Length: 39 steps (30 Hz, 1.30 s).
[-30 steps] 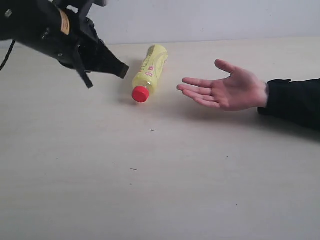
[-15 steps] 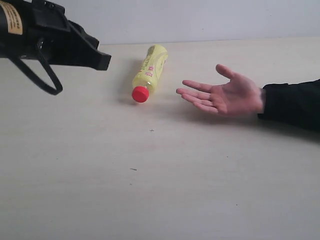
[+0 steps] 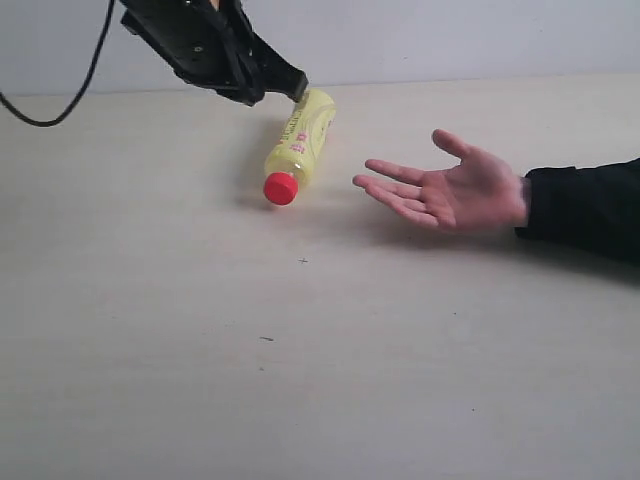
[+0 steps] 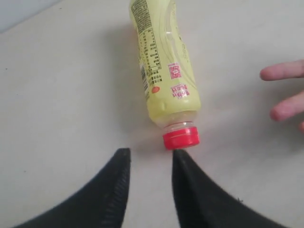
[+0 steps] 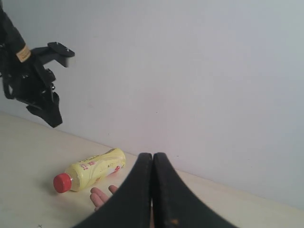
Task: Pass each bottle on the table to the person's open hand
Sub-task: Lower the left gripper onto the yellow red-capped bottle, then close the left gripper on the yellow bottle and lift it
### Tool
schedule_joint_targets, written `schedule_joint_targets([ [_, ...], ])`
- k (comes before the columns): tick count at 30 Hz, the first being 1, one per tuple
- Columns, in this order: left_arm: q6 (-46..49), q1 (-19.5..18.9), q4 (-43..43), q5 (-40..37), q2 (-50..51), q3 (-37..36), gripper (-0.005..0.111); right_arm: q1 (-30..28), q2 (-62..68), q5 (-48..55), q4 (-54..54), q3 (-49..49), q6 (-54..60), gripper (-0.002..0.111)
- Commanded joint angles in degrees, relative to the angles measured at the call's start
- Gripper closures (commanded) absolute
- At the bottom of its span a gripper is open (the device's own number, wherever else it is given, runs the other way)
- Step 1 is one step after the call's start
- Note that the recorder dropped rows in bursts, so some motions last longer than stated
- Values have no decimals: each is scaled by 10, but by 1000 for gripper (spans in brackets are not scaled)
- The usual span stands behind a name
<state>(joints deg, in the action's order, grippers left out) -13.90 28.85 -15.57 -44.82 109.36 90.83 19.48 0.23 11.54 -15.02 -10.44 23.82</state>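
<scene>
The yellow bottle point(image 3: 300, 143) lies on its side on the counter point(image 3: 300, 380). It has a red cap point(image 3: 281, 188) on one end. The person's hand point(image 3: 455, 187) is open, palm up, near the bottle but not touching it. The left claw point(image 4: 150, 153) hangs in the air above the bottle. Its two fingers are spread apart, and nothing is between them. The right claw point(image 5: 152, 156) is well away from the bottle, with its fingers pressed together on nothing.
</scene>
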Motion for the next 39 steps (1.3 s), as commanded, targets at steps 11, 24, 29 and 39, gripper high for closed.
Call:
schedule_joint_targets([
  [11, -16, -44, 72, 16, 173, 183, 42, -2, -2, -5, 0, 1, 0, 108],
  [24, 62, -48, 132, 91, 267, 249, 23, -2, -2, -5, 0, 1, 0, 108],
  [29, 62, -48, 132, 89, 299, 268, 23, -2, -2, -5, 0, 1, 0, 108],
  [39, 62, -49, 133, 87, 335, 268, 23, -2, -2, -5, 0, 1, 0, 108],
])
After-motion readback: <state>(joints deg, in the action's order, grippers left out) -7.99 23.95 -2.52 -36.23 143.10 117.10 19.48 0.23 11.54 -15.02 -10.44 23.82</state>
